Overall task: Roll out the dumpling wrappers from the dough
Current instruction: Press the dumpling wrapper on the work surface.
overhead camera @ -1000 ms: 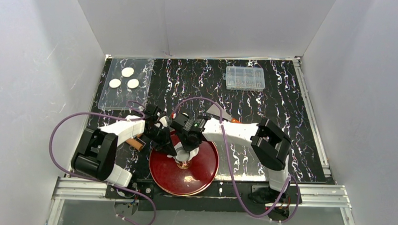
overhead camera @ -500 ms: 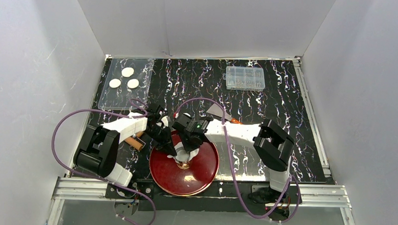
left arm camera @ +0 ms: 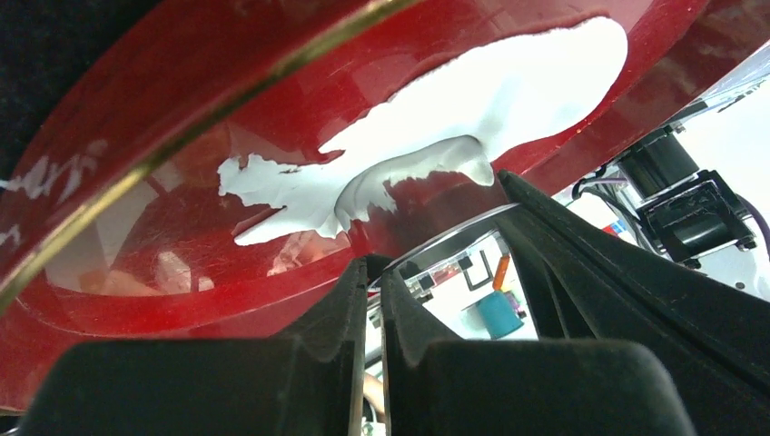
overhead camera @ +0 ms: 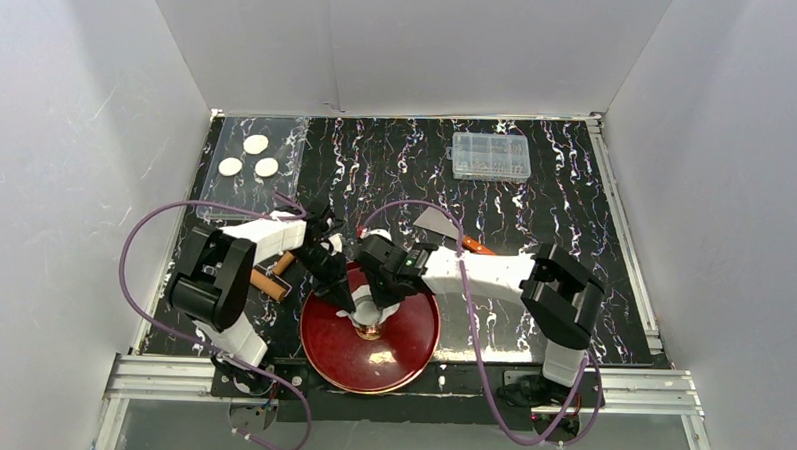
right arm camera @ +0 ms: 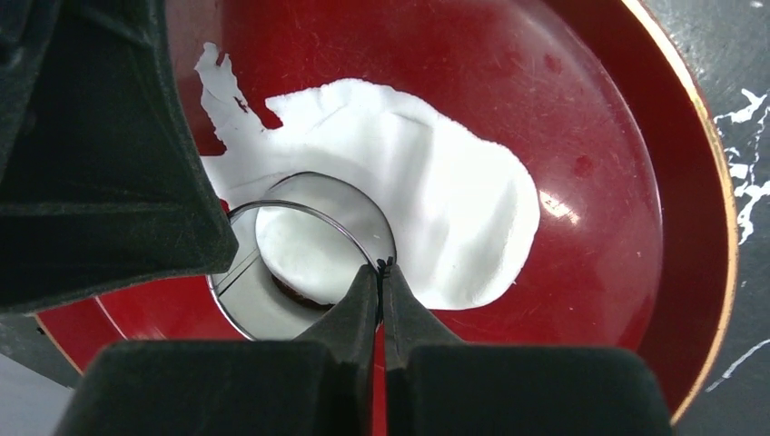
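Three dumpling wrappers (overhead camera: 255, 144) lie far left on a clear tray (overhead camera: 275, 195), well apart from the work. Left pincer (left arm camera: 374, 277) sits low over the red plate (right arm camera: 599, 163), closed to a slit. It may be nipping the metal ring cutter (right arm camera: 238, 295), cannot tell. The dough (right arm camera: 454, 209) lies flat on the plate. It looks thin, soft, light and probably tacky, and its ragged left end suggests it tears easily. Best lifted from under an edge, not pinched mid-sheet. In the right wrist view the long axis runs from the ragged upper-left tail to the rounded lower-right lobe. Right pincer (right arm camera: 382, 272) is clamped on the cutter rim, ring set on the dough's left part.
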Available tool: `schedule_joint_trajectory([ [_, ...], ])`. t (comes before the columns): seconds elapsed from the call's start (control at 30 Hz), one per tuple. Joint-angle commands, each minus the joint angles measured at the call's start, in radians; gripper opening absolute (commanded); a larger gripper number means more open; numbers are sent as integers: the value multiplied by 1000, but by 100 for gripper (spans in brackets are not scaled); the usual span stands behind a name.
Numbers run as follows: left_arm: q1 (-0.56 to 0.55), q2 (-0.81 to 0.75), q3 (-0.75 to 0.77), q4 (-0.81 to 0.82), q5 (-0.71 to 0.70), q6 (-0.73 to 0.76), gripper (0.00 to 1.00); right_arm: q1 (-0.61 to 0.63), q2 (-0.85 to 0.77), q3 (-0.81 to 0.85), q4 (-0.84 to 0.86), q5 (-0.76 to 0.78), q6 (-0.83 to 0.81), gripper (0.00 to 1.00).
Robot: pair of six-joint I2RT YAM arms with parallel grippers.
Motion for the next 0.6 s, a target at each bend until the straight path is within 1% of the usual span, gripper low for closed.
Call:
schedule_joint_trajectory([
  [0.0, 6, -57, -127, 31, -251, 7, 0, 16, 113, 143, -120, -63, -53, 1],
  [0.1, 7, -163, -171, 41, -255, -9, 0, -14, 149, 195, -135, -71, -86, 1],
  [0.23, 6, -184, -166, 80, -266, -9, 0, -12, 89, 118, -126, -75, -69, 1],
  [0.27, 7, -175, -161, 95, -272, -7, 0, -5, 66, 70, -119, -78, -50, 1],
  [0.33, 7, -80, -68, 108, -328, 44, 0, 42, -17, -37, -97, -82, 29, 1],
  [0.4, 7, -6, 31, 105, -328, 50, 0, 66, -37, -43, -110, -73, 65, 1],
  [0.43, 7, 15, 50, 104, -311, 43, 0, 68, -34, -37, -105, -78, 70, 1],
  [0.47, 7, 17, 41, 83, -296, 38, 0, 61, -23, -23, -96, -74, 48, 1],
  [0.5, 7, -19, -21, 65, -282, 27, 0, 35, 16, 41, -112, -60, -5, 1],
  [0.53, 5, -75, -92, 71, -277, 16, 0, 12, 51, 99, -132, -56, -53, 1],
  [0.57, 6, -166, -185, 86, -255, -14, 0, -24, 84, 138, -130, -72, -91, 1],
])
